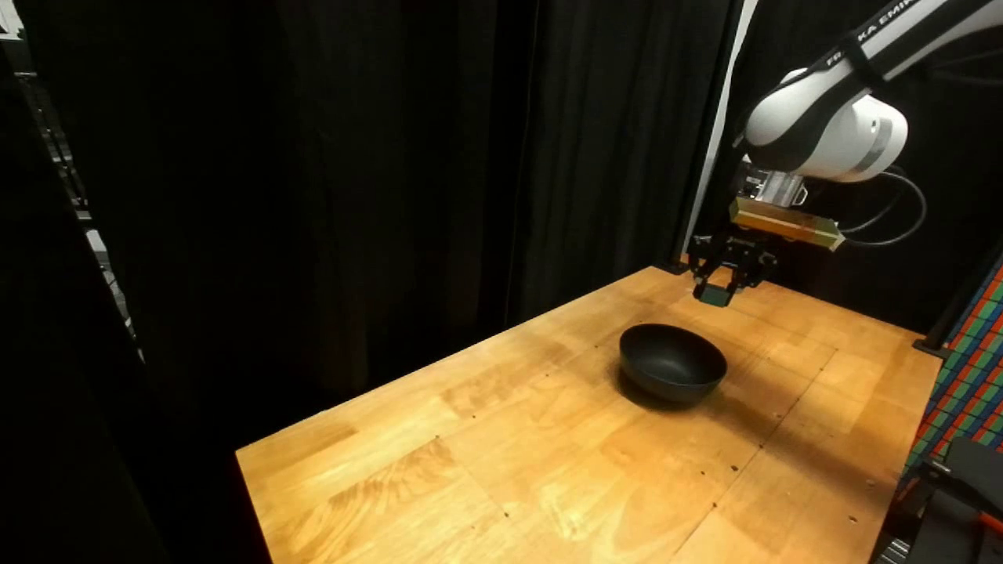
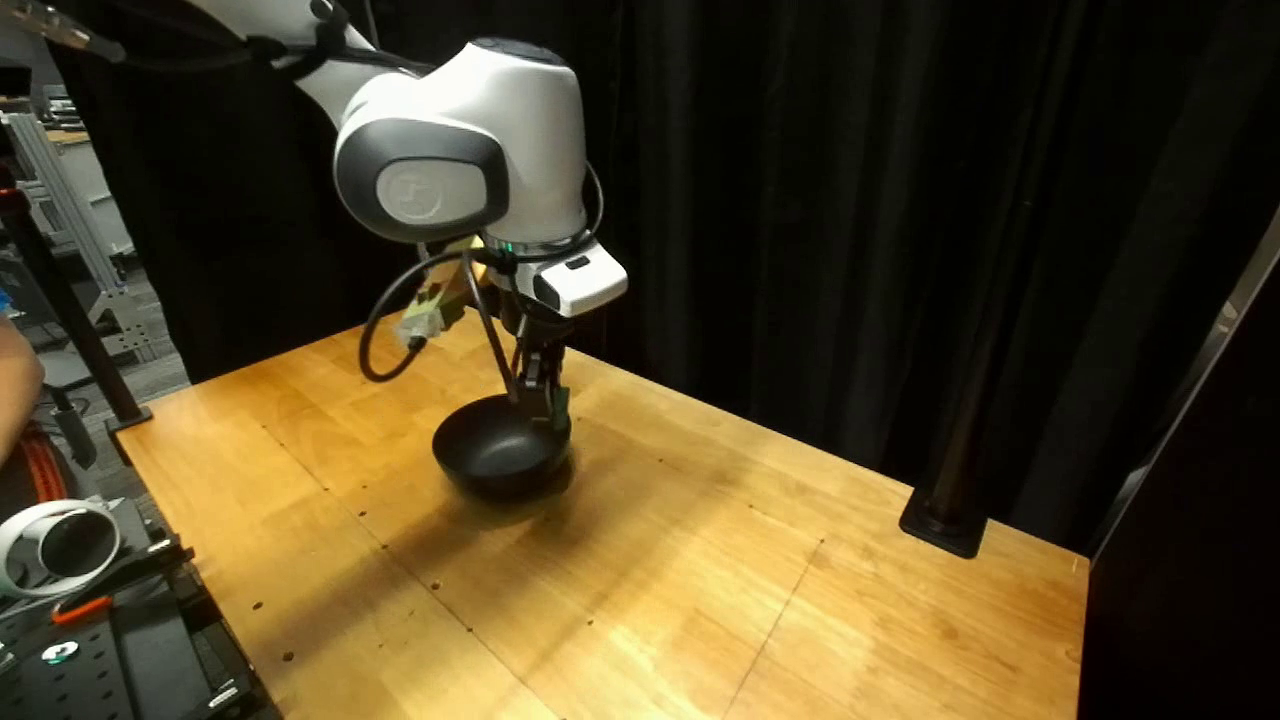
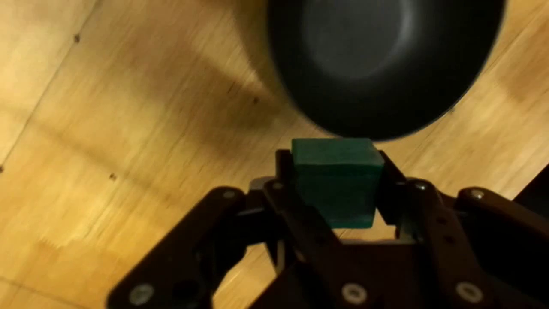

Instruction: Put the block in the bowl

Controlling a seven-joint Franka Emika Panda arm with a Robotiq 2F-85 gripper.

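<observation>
we lose the upper part of the black bowl (image 3: 381, 68) past the top edge of the wrist view, and a slight blur softens what shows of it. there the green block (image 3: 339, 184) is grasped between the fingers (image 3: 389, 191), above the wooden surface (image 3: 64, 206) and just outside the bowl's rim as we see it from there; how high it hangs, we cannot tell. in an exterior view the top edge crops the arm (image 2: 520, 160), and the fingers hide a stretch of the bowl's rim and most of the block. a skin-toned shape (image 2: 15, 385) is cut off at the left edge. counting up, we have one block, one bowl, one arm and two fingers, plus two black posts (image 2: 945, 510) by the edges of the surface, one hard to tell from the dark curtain (image 2: 760, 200)
</observation>
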